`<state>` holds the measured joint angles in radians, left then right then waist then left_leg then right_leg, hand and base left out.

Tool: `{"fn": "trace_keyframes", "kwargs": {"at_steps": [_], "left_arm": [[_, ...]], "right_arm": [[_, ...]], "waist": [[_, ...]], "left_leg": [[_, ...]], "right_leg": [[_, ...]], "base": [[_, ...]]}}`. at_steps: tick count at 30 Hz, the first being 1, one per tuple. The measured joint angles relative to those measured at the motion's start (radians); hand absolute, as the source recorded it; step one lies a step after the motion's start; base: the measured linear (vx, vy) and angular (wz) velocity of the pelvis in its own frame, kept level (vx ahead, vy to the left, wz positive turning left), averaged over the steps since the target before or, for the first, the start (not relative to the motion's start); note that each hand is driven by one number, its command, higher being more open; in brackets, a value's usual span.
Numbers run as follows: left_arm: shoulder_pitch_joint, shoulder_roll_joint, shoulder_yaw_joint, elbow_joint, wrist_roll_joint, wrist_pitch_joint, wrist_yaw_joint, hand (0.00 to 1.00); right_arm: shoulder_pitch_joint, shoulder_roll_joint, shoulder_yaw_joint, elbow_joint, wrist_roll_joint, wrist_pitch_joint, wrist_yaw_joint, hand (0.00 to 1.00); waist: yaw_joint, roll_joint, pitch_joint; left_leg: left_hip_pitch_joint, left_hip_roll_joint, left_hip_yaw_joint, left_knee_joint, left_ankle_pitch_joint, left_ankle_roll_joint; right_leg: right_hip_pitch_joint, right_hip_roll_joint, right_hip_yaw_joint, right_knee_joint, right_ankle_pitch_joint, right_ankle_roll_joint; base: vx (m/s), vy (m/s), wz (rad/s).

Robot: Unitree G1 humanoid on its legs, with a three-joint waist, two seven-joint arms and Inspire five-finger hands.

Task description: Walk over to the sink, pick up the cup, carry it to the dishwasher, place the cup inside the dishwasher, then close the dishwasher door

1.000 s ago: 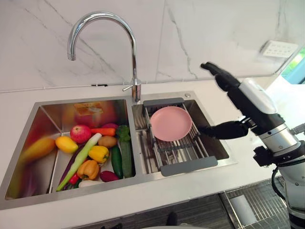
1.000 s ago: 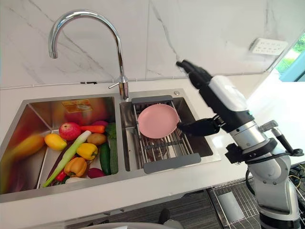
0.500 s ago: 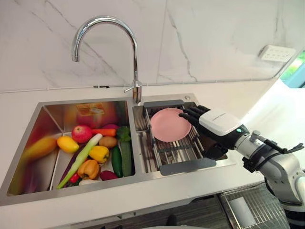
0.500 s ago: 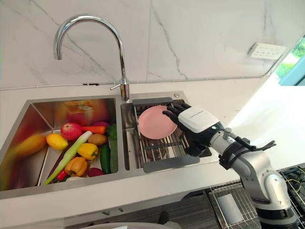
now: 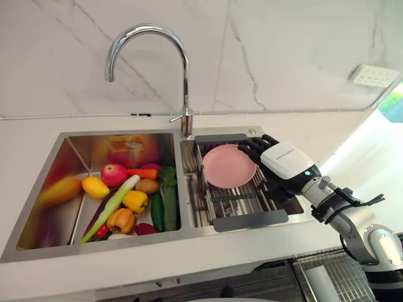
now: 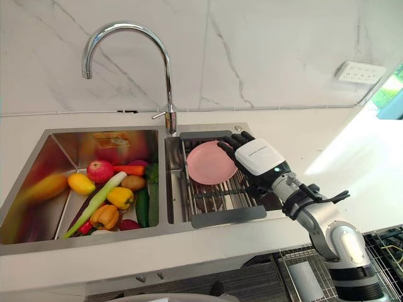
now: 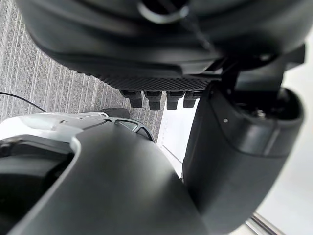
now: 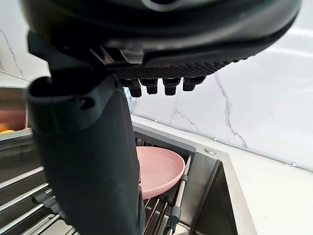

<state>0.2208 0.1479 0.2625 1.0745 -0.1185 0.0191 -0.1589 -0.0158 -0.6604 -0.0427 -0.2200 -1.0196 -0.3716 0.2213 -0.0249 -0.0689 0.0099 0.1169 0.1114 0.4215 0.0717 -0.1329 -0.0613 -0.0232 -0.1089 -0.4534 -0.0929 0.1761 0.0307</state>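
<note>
No cup shows; a pink plate [image 5: 227,165] lies tilted on a grey drying rack [image 5: 249,220] across the sink's right basin. My right hand [image 5: 284,160] hovers over that basin, open, with its fingertips [image 5: 253,146] at the plate's right rim. In the right wrist view the plate [image 8: 157,169] lies below the straight fingers [image 8: 161,85] and beyond the thumb [image 8: 88,147], with nothing held. My left hand [image 7: 161,44] hangs above the grey floor, fingers relaxed, holding nothing.
The left basin [image 5: 75,148] holds several vegetables and fruits [image 5: 129,198]. A tall chrome faucet [image 5: 184,69] stands behind the divider. White counter [image 5: 352,163] runs to the right, with a wall socket [image 5: 373,75] above. A wire rack [image 6: 305,270] shows below the counter edge.
My right hand has come down from above the counter and moved left to the plate's right rim. The camera has shifted slightly; plate and vegetables stay put.
</note>
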Motion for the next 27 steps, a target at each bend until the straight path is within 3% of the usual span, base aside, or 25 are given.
{"fn": "trace_keyframes", "kwargs": {"at_steps": [13,27], "left_arm": [[-0.004,-0.016,-0.029,-0.013,0.000,-0.006,-0.001,1.00],[-0.003,-0.023,-0.028,-0.012,-0.001,-0.019,-0.001,1.00]], "right_arm": [[-0.009,0.033,0.054,0.199,-0.004,0.028,-0.088,1.00],[-0.020,0.050,0.091,0.259,-0.080,0.025,-0.245,1.00]], "waist": [[0.008,0.048,0.024],[0.012,0.060,0.031]], "left_leg": [[-0.003,0.001,-0.024,-0.002,0.006,-0.002],[-0.002,-0.004,-0.054,-0.006,0.011,0.000]], "right_leg": [[0.011,-0.003,-0.027,0.000,-0.008,0.001],[0.023,-0.011,-0.053,-0.001,-0.013,0.004]], "base": [[-0.03,0.059,0.06],[-0.03,0.062,0.06]]}}
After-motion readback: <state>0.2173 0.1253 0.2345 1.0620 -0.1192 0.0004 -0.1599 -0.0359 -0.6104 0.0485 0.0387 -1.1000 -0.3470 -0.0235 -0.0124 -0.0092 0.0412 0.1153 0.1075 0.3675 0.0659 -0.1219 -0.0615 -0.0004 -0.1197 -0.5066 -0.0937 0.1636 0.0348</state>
